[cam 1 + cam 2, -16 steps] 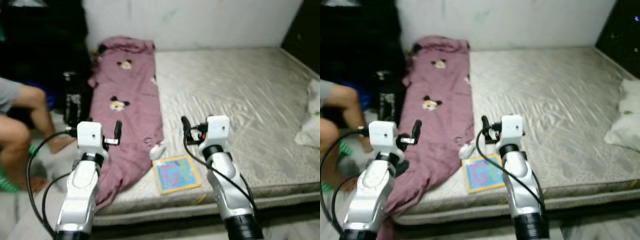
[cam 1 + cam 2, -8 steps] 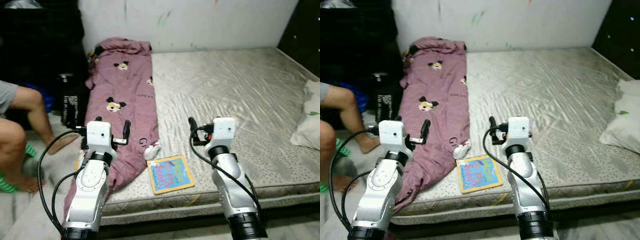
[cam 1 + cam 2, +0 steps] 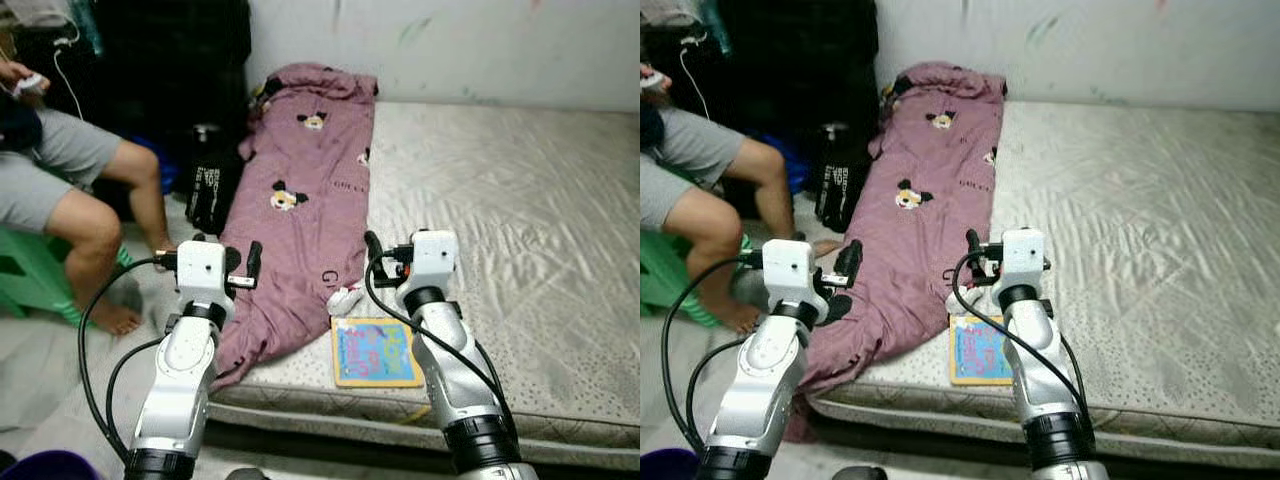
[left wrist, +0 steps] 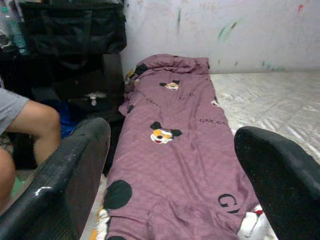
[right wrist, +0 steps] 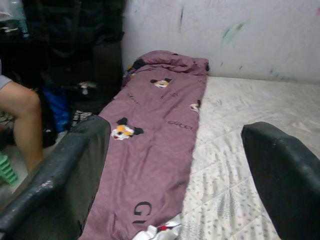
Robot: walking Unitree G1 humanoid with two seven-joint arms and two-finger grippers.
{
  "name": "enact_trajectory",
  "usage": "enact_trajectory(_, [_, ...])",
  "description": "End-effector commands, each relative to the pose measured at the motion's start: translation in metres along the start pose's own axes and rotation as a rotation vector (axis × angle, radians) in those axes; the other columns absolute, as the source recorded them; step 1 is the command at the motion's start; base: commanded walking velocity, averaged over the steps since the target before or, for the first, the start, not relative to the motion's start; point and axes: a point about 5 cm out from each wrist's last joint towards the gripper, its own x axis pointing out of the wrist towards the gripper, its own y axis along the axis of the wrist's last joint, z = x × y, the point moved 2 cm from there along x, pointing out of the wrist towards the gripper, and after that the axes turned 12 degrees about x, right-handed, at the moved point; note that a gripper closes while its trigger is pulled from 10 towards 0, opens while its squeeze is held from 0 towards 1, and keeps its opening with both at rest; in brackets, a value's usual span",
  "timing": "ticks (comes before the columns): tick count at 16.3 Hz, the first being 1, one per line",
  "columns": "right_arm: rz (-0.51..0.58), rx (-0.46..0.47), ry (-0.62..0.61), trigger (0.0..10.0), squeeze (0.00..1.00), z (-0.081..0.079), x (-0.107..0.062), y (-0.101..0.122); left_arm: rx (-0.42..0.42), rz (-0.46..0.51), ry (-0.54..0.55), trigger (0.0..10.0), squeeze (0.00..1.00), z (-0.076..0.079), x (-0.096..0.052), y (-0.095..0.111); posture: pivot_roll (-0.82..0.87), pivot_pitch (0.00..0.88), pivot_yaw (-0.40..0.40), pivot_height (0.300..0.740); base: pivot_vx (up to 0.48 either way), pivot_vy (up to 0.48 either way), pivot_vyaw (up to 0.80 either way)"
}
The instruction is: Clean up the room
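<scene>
Hovering spread above the mattress (image 3: pixel 520 230) edge — left gripper (image 3: pixel 224 258), right gripper (image 3: pixel 372 250) — beside purple blanket (image 3: pixel 305 210).

Mattress (image 3: pixel 520 210) with blanket (image 3: pixel 300 220), book (image 3: pixel 375 352)

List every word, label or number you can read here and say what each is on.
"GUCCI" – printed in dark letters on the purple blanket, near the mouse-face prints.
"GU…" – larger dark letters lower on the same blanket, cut off by the frame edge.
White lettering on the black bag beside the bed: too small to read.
Print on the colourful book on the mattress: too blurred to read.
</scene>
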Motion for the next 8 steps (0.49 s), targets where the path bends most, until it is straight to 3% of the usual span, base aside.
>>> enact_trajectory(1, [0.008,0.01,-0.009,10.0,0.0,0.001,0.001,0.001,0.013,0.008,0.01,10.0,0.0,-0.003,0.001,0.002,0.02,0.0,0.002,0.74,0.0,0.0,0.0])
enact_trajectory(3, [0.027,0.004,-0.021,10.0,0.0,0.004,0.0,0.006,0.019,0.006,0.013,10.0,0.0,-0.006,0.0,0.001,0.02,0.0,-0.002,0.74,0.0,0.0,0.0])
enact_trajectory(5, [0.05,-0.033,-0.03,10.0,0.0,0.012,-0.008,0.014,0.022,-0.015,0.057,10.0,0.0,-0.022,-0.01,-0.007,0.02,0.0,-0.005,0.74,0.0,0.0,0.0])
enact_trajectory(6, [0.046,-0.071,-0.049,10.0,0.0,0.022,-0.016,0.015,0.045,-0.028,0.072,10.0,0.0,-0.03,-0.02,-0.012,0.02,0.0,-0.006,0.74,0.0,0.0,0.0])
enact_trajectory(8, [0.079,-0.026,-0.095,10.0,0.0,0.038,-0.028,0.024,0.065,-0.052,0.085,10.0,0.0,-0.036,-0.034,-0.019,0.02,0.0,-0.007,0.74,0.0,0.0,0.0])
